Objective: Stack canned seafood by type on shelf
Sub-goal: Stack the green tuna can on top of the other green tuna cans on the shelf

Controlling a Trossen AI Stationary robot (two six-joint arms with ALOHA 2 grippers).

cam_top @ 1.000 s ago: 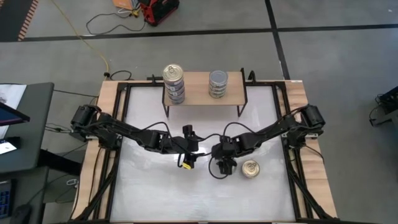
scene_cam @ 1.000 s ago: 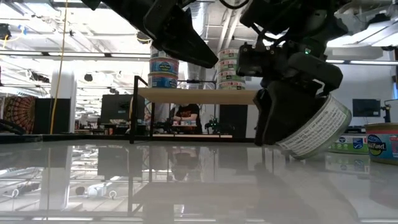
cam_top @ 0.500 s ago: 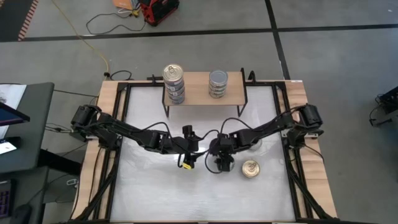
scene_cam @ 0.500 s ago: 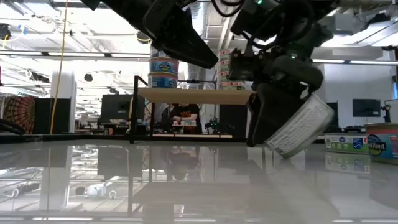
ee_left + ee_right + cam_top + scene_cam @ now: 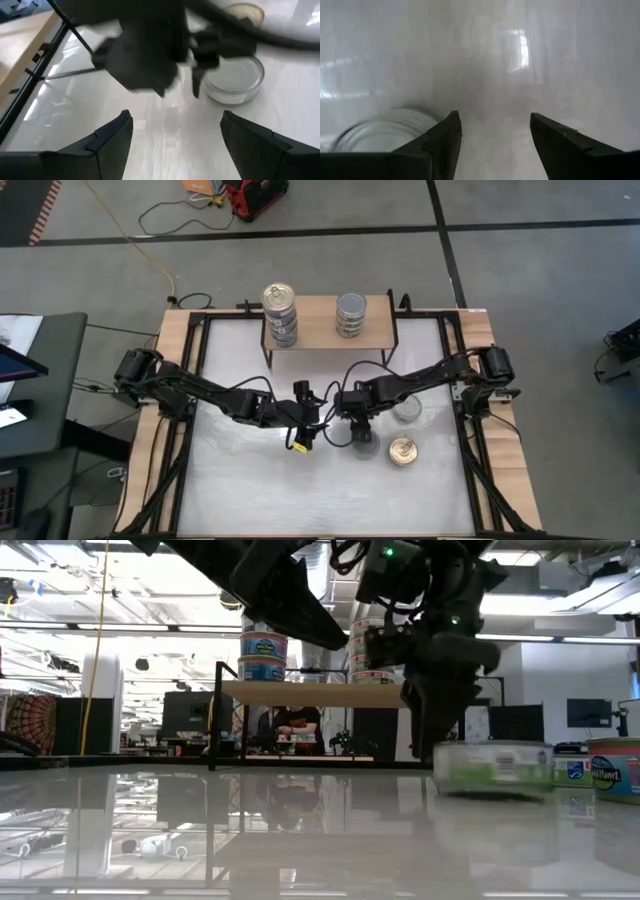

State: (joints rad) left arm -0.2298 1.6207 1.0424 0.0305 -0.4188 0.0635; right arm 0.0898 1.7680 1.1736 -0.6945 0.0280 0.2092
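Note:
The light-wood shelf (image 5: pixel 328 330) at the table's far edge bears a stack of gold-topped cans (image 5: pixel 280 305) and a stack of silver-topped cans (image 5: pixel 351 310). My right gripper (image 5: pixel 495 130) hangs open at mid-table, pointing down, with nothing between its fingers. A silver-topped can (image 5: pixel 490 765) stands flat on the table just beside it, outside the gap (image 5: pixel 385 132). My left gripper (image 5: pixel 175 130) hovers open and empty to the left of it (image 5: pixel 300 430).
A gold-topped can (image 5: pixel 403 450) and another silver-topped can (image 5: pixel 407 410) stand on the white tabletop to the right of the grippers. Black frame rails (image 5: pixel 190 380) run along the table's sides. There is bare tabletop toward the near edge.
My right gripper has risen and gone toward the table's far side, tipping more steeply down. The can that it held tilted above the table has come out of its fingers and now stands flat on the table beside it.

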